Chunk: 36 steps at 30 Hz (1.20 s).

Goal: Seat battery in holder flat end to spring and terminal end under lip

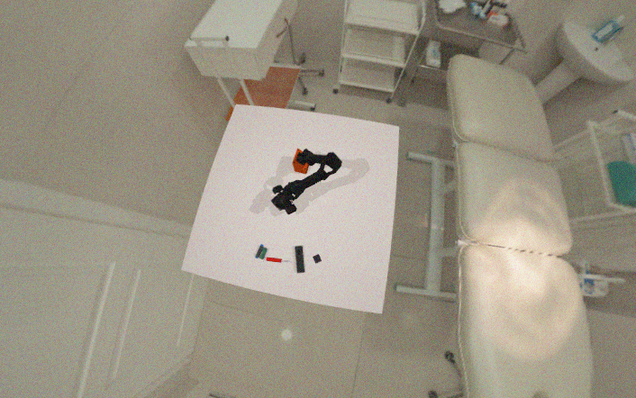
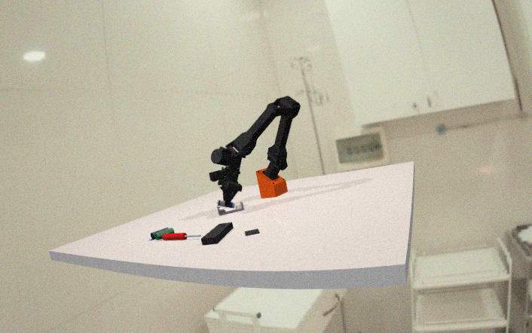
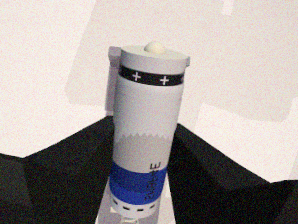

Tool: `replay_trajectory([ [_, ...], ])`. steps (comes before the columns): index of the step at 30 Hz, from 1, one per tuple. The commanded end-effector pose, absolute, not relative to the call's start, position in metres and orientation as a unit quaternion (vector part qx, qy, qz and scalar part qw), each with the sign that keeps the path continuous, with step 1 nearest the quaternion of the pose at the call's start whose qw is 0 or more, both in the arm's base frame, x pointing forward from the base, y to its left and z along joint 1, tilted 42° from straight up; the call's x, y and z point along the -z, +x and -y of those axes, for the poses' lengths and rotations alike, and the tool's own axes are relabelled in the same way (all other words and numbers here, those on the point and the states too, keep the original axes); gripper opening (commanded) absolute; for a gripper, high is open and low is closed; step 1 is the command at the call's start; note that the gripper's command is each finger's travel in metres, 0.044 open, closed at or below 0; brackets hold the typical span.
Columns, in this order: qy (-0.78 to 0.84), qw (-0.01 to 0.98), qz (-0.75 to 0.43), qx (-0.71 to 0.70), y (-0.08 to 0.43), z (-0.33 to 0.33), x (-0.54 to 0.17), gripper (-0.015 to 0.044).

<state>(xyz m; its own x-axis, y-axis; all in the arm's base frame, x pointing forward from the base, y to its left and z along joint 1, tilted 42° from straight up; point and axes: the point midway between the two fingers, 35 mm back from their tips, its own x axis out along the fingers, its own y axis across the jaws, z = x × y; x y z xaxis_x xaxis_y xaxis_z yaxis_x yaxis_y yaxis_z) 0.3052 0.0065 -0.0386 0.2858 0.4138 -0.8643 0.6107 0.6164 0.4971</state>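
Observation:
My gripper (image 3: 143, 129) (image 2: 228, 203) is shut on the battery (image 3: 147, 112) (image 2: 237, 205), gripping its sides. In the wrist view, the plus terminal end is at the top and looks nearer the camera; the blue band and flat end are at the bottom. The grey holder (image 3: 111, 82) (image 2: 231, 212) is on the table under the battery. One end of it shows past the terminal end's left and right edges; another part shows below the flat end. The battery covers most of the holder, so contact, the spring and the lip cannot be judged. In the top view the arm hides both.
Toward the table's front lie a green cylinder (image 2: 163, 233) beside a dark one, a red-handled screwdriver (image 1: 274, 259) (image 2: 174, 236), a long black block (image 1: 299, 258) (image 2: 217, 233) and a small black piece (image 1: 317, 257) (image 2: 252, 232). The orange arm base (image 1: 300, 167) (image 2: 273, 187) stands behind.

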Motion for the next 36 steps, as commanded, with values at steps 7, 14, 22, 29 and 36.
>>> replay_trajectory([
  [7, 0.431, 0.696, -0.566, 0.094, 0.302, -0.010, 0.040, 0.0079],
  [14, 0.430, 0.708, -0.550, 0.105, 0.301, -0.013, 0.040, 0.0079],
  [22, 0.430, 0.708, -0.550, 0.106, 0.296, -0.016, 0.039, 0.0079],
  [29, 0.430, 0.708, -0.550, 0.106, 0.291, -0.020, 0.037, 0.0079],
  [36, 0.430, 0.708, -0.550, 0.106, 0.286, -0.023, 0.035, 0.0079],
])
